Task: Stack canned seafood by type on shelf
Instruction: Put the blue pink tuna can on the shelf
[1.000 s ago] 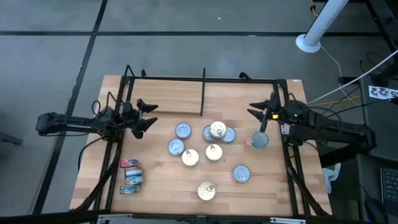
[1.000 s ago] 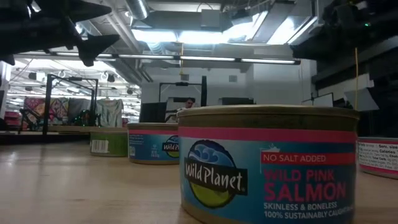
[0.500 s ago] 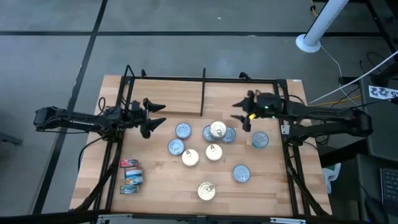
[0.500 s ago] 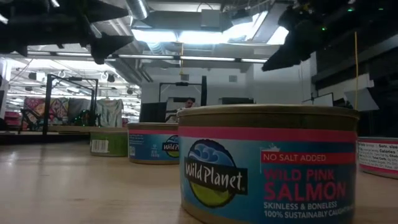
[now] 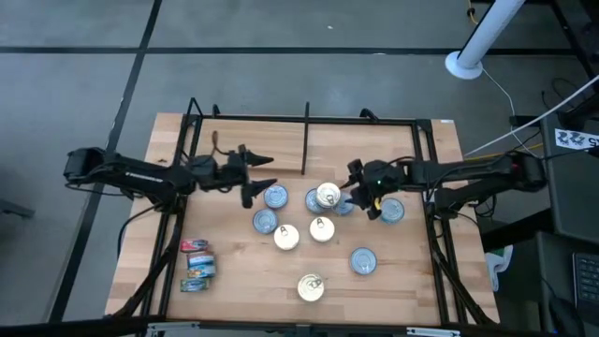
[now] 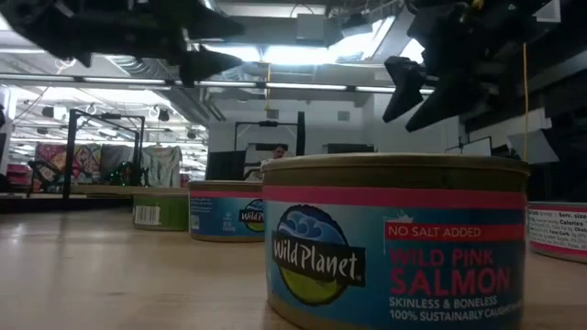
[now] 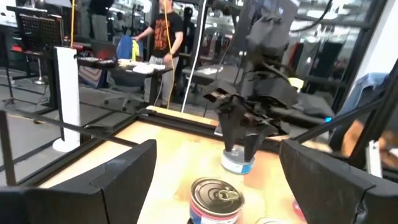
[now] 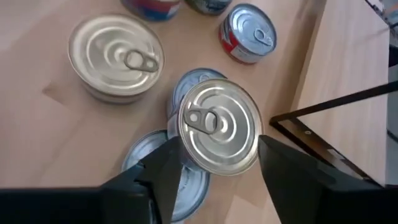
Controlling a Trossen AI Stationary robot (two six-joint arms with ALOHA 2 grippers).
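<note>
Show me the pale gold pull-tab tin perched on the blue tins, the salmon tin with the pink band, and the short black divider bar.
Gold pull-tab tin [image 8: 219, 126]: right wrist view, middle of lid.
Pink-banded salmon tin [image 6: 394, 252]: low view, label front.
Black divider bar [image 5: 306, 139]: high view, mid-length.

Grey floor [image 5: 281, 56]; bright ceiling lights [image 6: 275, 50] overhead.

Glossy metal tins [image 8: 219, 126], seemingly matt wooden shelf [image 5: 374, 290]

Clustered tins [image 5: 323, 208] crowd mid-shelf [image 5: 374, 285]; back stands bare.
</note>
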